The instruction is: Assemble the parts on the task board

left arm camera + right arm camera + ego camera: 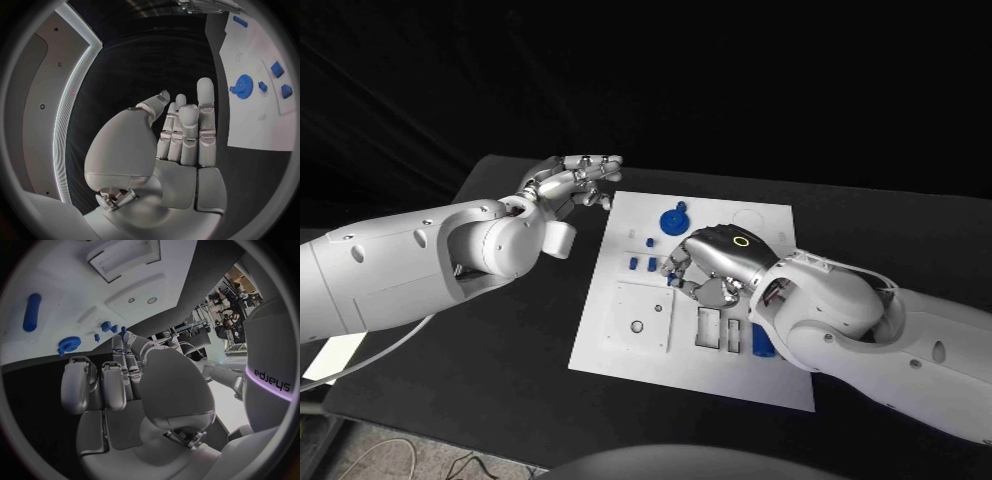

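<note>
The white task board (646,345) lies mid-table. On it are a blue gear (675,218), small blue blocks (633,263) and a blue cylinder (763,342). My right hand (711,265) hovers over the board's middle, its fingers pointing down and closed on a small blue piece (674,281). In the right wrist view my right hand (125,390) has the small blue piece between its fingers, with the gear (69,344) and cylinder (31,312) beyond. My left hand (574,180) is raised off the board's far left corner, fingers straight and apart, empty (181,135).
Empty rectangular recesses (708,328) and a square plate with a hole (638,316) sit in the board's near half. Black table (516,370) surrounds the board. The left wrist view shows the board (256,125) with the gear (242,84) beside the hand.
</note>
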